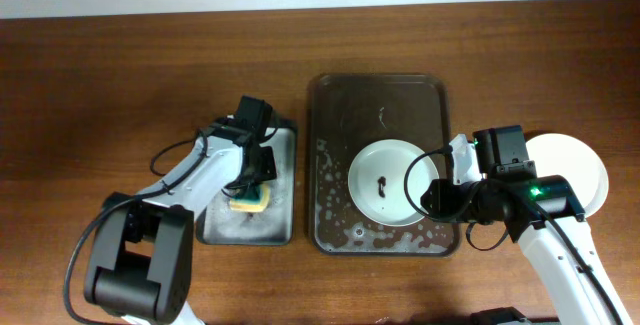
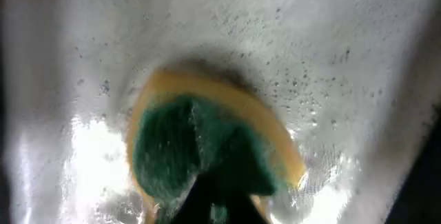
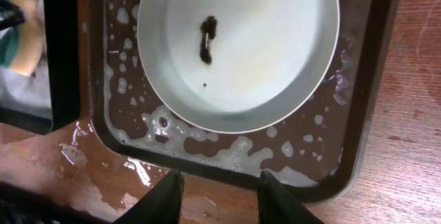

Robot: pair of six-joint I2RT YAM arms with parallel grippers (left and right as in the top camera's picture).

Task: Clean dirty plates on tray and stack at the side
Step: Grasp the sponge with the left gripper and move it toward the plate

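A white plate (image 1: pixel 385 180) with a dark smear lies in the large dark brown tray (image 1: pixel 380 105), at its front right, among suds. In the right wrist view the plate (image 3: pixel 262 52) and its smear fill the top. My right gripper (image 1: pixel 447 190) (image 3: pixel 220 193) is open and empty, its fingers above the plate's right edge. Another white plate (image 1: pixel 580 170) rests on the table at the right. My left gripper (image 1: pixel 250 180) (image 2: pixel 220 207) is shut on the green-and-yellow sponge (image 2: pixel 200 148) in the small sponge tray.
The small sponge tray (image 1: pixel 225 227) with grey suds stands left of the big tray. Water is spilled on the wooden table (image 3: pixel 103 162) beside the tray's corner. The sponge also shows in the right wrist view (image 3: pixel 21 31).
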